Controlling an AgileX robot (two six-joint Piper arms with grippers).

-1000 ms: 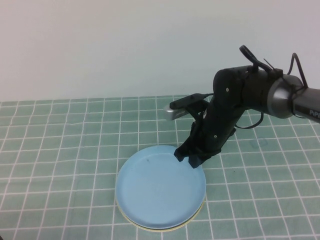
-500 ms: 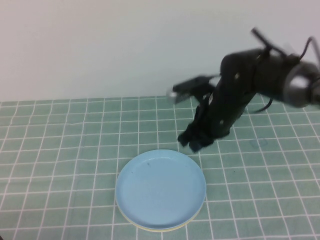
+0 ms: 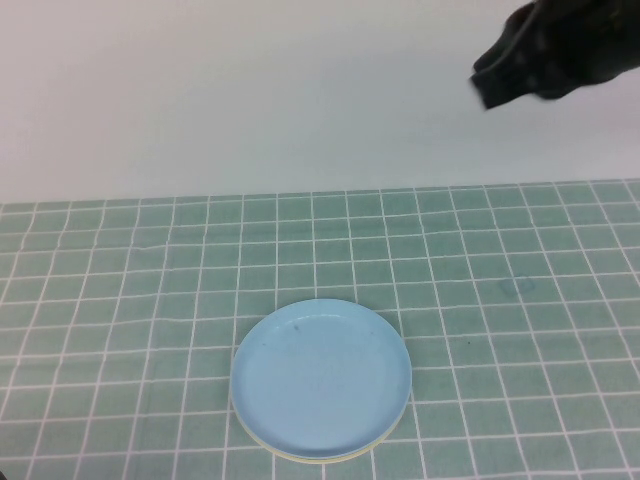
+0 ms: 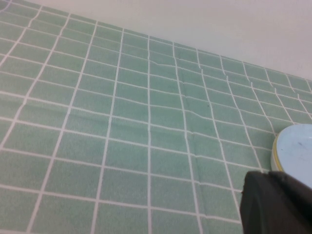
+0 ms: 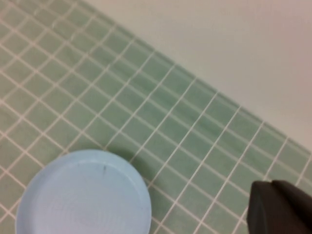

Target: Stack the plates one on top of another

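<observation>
The light blue plate (image 3: pixel 320 372) lies on top of a stack near the table's front middle. The pale yellow plate's rim (image 3: pixel 322 458) peeks out beneath it. I cannot tell the white plate apart in the stack. The stack also shows in the right wrist view (image 5: pixel 83 195) and at the edge of the left wrist view (image 4: pixel 297 151). My right gripper (image 3: pixel 490 80) is raised high at the back right, far above the stack; its fingers are together and empty in the right wrist view (image 5: pixel 272 184). My left gripper (image 4: pixel 267 174) is shut and empty, low over the table left of the stack.
The table is covered by a green cloth with a white grid (image 3: pixel 150 280). A plain pale wall (image 3: pixel 250 90) stands behind it. Faint creases run across the cloth in the left wrist view (image 4: pixel 190 126).
My right gripper has let go of the blue plate's far rim and lifted up and to the right, away from the stack. That rim has come down, and the plate now lies flat on the stack.
</observation>
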